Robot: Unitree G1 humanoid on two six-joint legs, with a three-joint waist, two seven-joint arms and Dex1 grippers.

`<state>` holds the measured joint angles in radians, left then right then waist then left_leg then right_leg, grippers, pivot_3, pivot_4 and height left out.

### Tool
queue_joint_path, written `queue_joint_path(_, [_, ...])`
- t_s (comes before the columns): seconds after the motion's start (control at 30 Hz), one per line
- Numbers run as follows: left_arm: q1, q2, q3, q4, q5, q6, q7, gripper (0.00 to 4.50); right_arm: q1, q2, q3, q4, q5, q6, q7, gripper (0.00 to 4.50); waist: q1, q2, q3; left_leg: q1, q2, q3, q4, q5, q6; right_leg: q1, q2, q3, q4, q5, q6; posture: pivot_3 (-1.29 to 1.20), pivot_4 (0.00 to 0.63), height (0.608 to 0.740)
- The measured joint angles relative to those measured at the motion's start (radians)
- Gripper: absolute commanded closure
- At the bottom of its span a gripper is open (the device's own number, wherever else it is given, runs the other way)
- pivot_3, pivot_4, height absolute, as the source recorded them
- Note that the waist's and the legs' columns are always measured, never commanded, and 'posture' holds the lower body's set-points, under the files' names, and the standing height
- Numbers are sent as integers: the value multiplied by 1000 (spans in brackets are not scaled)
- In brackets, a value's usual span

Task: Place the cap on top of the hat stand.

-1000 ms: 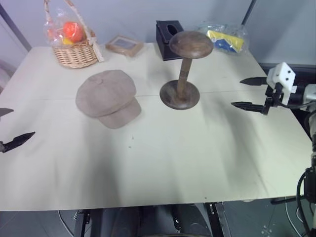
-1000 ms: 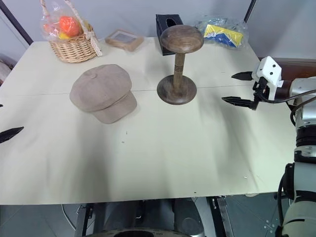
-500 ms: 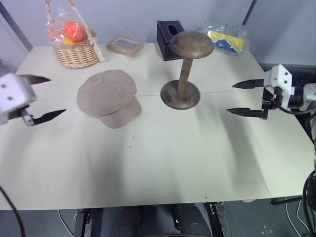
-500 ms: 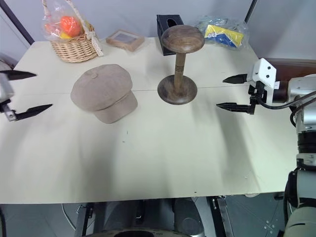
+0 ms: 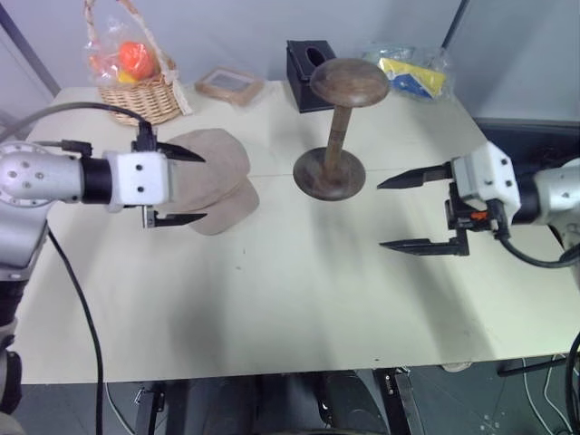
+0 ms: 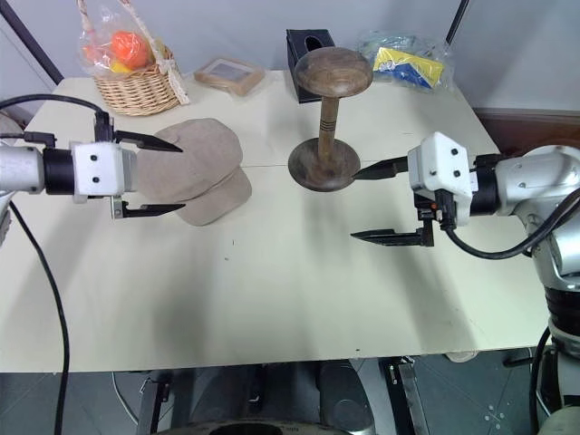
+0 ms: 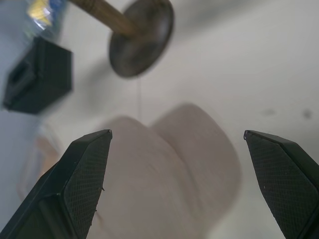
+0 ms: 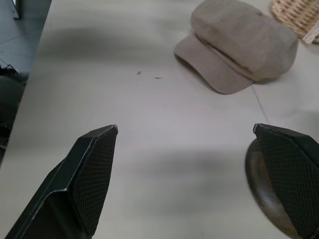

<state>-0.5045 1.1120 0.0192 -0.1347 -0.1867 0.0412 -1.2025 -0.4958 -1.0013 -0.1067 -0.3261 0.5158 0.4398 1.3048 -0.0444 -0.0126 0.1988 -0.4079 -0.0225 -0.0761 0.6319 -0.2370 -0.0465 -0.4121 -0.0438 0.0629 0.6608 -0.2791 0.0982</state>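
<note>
Left fingers (image 5: 190,154) still moving, open above cap (image 5: 222,172)

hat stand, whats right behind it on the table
Behind the hat stand sits a black tissue box, its lower front corner hidden by the stand's rounded top. A clear bag with blue and yellow contents lies beside the box.

Looks like robot test lab or staged demo room, not lived-in home. Plain pale table (image 6: 299,299) on bare metal frame, set against blank grey wall (image 6: 236,23). Household props lined along far edge: wicker basket (image 6: 136,91) with plastic-wrapped fruit, small picture frame (image 6: 228,71), black tissue box (image 6: 310,47), clear bag with blue-yellow packet (image 6: 408,56). Loose black cable (image 6: 41,290) hanging past table's left side. Grey floor (image 6: 471,390) below.
</note>
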Motion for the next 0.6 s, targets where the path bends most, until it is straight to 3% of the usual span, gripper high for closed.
queue_joint_path(0.2, [149,-7,84,-120,-16,89,59,42,6,-1,-1,-19,-19,-10,-42,0,6,0,0,0,-1,-1,2,0,0,1,-1,-1,0,0,0,0,150,740])
queue_joint_path(0.4, [283,-117,-36,-134,332,-20,342,42,-34,-11,0,-21,4,12,-32,0,5,0,0,1,-1,-2,2,0,0,2,-1,-1,1,0,0,0,150,740])
queue_joint_path(0.6, [361,-305,-96,-195,435,86,482,42,-56,-36,0,9,10,15,-20,0,10,-1,-1,0,-1,-2,3,0,0,2,-1,-2,1,0,0,0,150,740])
